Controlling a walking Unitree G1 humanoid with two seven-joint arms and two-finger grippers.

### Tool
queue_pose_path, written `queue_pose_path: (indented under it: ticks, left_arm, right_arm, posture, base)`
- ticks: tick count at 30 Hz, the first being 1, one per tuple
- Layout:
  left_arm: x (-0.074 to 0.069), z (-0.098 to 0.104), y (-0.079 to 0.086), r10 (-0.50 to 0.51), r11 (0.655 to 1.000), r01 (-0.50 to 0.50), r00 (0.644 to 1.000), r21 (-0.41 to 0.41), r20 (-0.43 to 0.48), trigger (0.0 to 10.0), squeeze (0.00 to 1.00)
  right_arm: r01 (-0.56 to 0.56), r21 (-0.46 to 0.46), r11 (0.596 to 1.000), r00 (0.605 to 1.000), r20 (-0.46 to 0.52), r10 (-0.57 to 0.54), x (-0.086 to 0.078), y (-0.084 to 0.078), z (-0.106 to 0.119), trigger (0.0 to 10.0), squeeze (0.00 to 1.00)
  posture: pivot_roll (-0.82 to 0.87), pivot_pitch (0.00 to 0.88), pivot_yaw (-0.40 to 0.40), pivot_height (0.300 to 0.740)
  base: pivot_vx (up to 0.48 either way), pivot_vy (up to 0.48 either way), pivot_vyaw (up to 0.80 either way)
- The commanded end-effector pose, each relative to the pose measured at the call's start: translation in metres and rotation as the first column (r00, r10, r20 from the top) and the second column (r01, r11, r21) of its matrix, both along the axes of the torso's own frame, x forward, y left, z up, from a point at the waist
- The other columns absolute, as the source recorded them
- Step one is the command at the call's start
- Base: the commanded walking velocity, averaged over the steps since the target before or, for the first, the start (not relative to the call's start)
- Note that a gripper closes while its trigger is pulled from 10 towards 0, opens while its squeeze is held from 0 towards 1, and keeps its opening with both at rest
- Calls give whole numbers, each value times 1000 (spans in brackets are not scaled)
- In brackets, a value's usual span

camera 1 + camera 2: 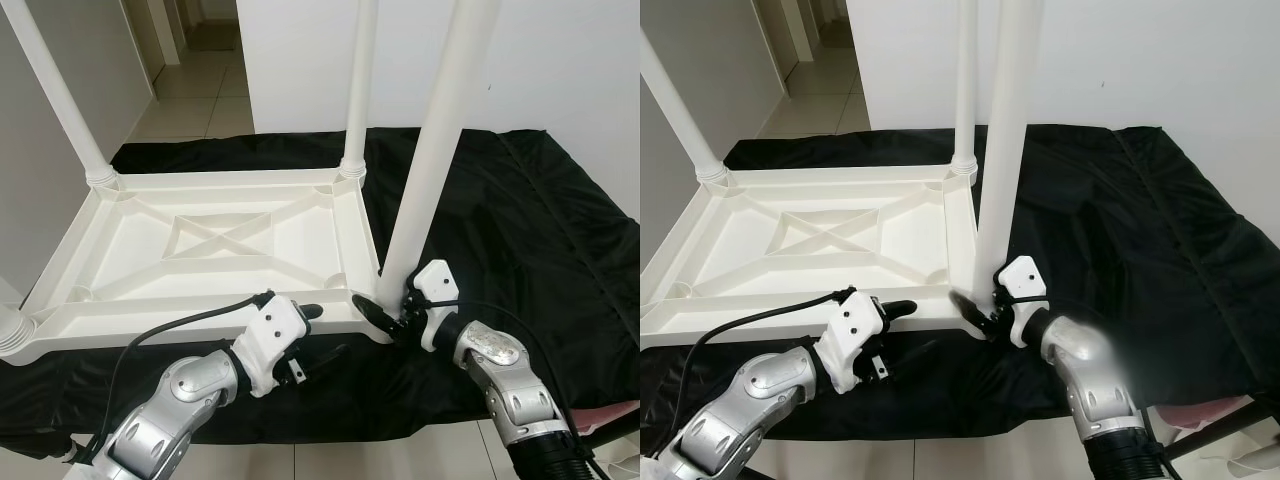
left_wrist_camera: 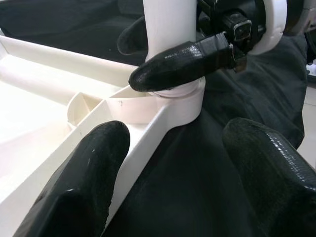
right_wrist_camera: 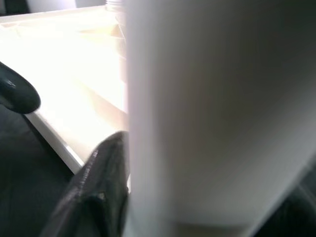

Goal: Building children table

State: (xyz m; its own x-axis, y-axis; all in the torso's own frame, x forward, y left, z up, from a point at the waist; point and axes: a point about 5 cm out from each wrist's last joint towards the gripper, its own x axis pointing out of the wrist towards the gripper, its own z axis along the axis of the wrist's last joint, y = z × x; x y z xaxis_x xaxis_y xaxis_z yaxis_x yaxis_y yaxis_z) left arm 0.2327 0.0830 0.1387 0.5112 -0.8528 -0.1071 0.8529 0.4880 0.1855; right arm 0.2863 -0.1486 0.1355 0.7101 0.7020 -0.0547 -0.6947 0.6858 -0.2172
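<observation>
Looking down through the left eye view, I see the upturned white table top (image 1: pixel 215 250) across the middle left of the frame on a black sheet (image 1: pixel 520 230), four legs rising from its corners. The near-right leg (image 1: pixel 430 150) stands right of centre; my right gripper (image 1: pixel 385 310) pinches its base at lower centre. My left gripper (image 1: pixel 310 335) sits at the table's near edge, lower left.

In the left wrist view, my two fingers (image 2: pixel 84 182) are spread, one against the white rim.

In the right wrist view, the leg (image 3: pixel 207 113) sits close between my fingers (image 3: pixel 94 192).
</observation>
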Motion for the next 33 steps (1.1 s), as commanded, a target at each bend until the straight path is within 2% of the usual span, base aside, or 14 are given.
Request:
queue_pose_path:
  ticks: [1,8,9,10,11,19,22,23,26,28,30,31,32,33]
  left_arm:
    - [-7,-2,-3,-106,994,107,994,22,-27,10000,0]
    - [-7,-1,-2,-100,994,100,995,33,-18,10000,0]
    - [-5,0,-1,-94,995,94,996,36,-11,10000,0]
    - [-5,0,-1,-94,995,94,996,36,-11,10000,0]
    - [-3,1,0,-85,996,85,996,40,-3,10000,0]
    - [8,1,0,-31,999,30,999,32,24,10000,0]
    - [10,2,-4,-34,999,34,999,21,28,10000,0]
    - [10,2,-4,-34,999,34,999,21,28,10000,0]
    - [11,2,-6,-39,999,39,999,19,34,10000,0]
    - [13,2,-7,-37,999,36,999,18,31,10000,0]
    - [13,1,-7,-37,999,36,999,16,30,10000,0]
    - [10,-1,-8,-56,998,55,998,21,22,10000,0]
    - [10,-1,-8,-56,998,55,998,21,22,10000,0]
    - [9,-1,-9,-63,998,62,998,24,19,10000,0]
  right_arm:
    - [-9,3,1000,1000,-20,9,1,-2,-3,0,0]
    - [-6,2,1000,1000,-22,6,0,-7,-4,0,0]
    - [6,10,1000,1000,-25,-5,-1,-9,-5,2000,0]
    - [6,10,1000,1000,-25,-5,-1,-9,-5,2000,0]
    - [23,25,999,999,-27,-22,-1,-10,-5,10000,0]
    - [245,75,967,968,-76,-240,-10,-9,-10,10000,0]
    - [398,98,912,917,-68,-393,-14,-4,-10,10000,0]
    - [398,98,912,917,-68,-393,-14,-4,-10,10000,0]
    - [484,147,862,874,-122,-470,-19,7,-11,10000,0]
    - [539,144,830,842,-128,-525,-19,14,-13,10000,0]
    - [555,137,820,831,-129,-541,-20,15,-14,10000,0]
    - [639,163,752,769,-159,-619,-22,22,-15,10000,0]
    - [639,163,752,769,-159,-619,-22,22,-15,10000,0]
    - [667,170,726,745,-168,-645,-23,24,-16,10000,0]
  posture:
    - [-57,39,60,740]
    - [-46,31,67,740]
    - [-43,28,68,740]
    - [-43,28,68,740]
    - [-43,25,70,740]
    - [-71,20,74,740]
    - [-79,17,67,740]
    - [-79,17,67,740]
    - [-89,17,69,740]
    - [-96,21,74,740]
    - [-96,21,74,740]
    - [-100,27,86,740]
    - [-100,27,86,740]
    - [-100,27,86,740]
  base:
    - [0,0,0]
    - [0,0,0]
    - [0,0,0]
    - [0,0,0]
    - [0,0,0]
    - [0,0,0]
    - [0,0,0]
    - [0,0,0]
    - [0,0,0]
    - [0,0,0]
    - [0,0,0]
    - [0,0,0]
    - [0,0,0]
    - [0,0,0]
